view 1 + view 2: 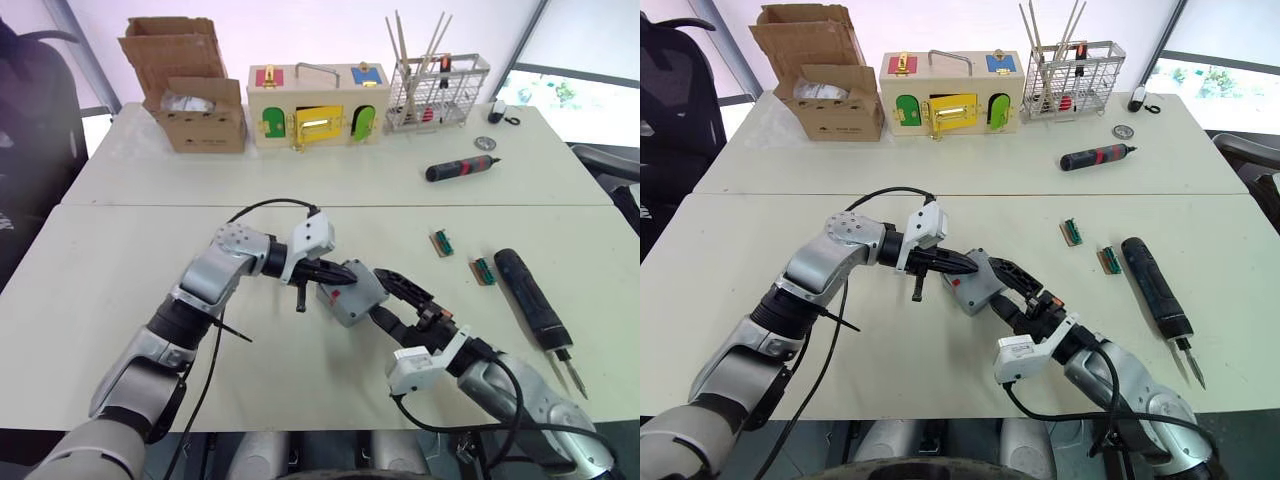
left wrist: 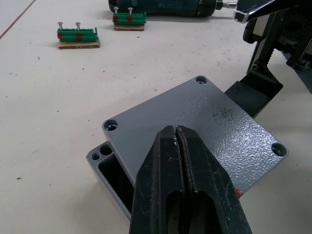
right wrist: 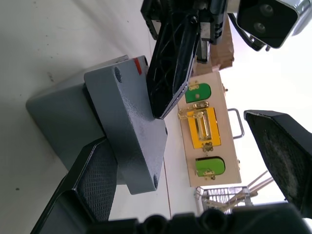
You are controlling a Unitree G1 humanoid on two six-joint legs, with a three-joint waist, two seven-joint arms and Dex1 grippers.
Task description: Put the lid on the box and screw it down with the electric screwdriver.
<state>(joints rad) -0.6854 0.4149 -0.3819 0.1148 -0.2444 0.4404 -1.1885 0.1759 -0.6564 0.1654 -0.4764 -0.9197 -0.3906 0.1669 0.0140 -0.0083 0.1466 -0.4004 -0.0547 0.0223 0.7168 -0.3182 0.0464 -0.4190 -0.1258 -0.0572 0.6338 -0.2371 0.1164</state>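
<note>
The grey box (image 1: 338, 311) stands at mid-table, a red mark on its side. The grey lid (image 2: 209, 124) lies on top of it, askew, leaving one corner of the box's (image 2: 104, 168) opening uncovered. My left gripper (image 1: 349, 272) is shut, its fingertips (image 2: 176, 134) resting on the lid's top. My right gripper (image 1: 378, 294) is open on the box's right; one finger (image 3: 95, 170) lies against the box under the lid's edge, the other stands well apart. The black electric screwdriver (image 1: 534, 299) lies on the table to the right, untouched.
Two green screw holders (image 1: 442, 241) (image 1: 483, 269) lie between the box and the electric screwdriver. A black-and-red screwdriver (image 1: 460, 167), a wire basket (image 1: 438, 90), a wooden box with coloured doors (image 1: 312, 105) and a cardboard box (image 1: 195, 100) stand along the far table.
</note>
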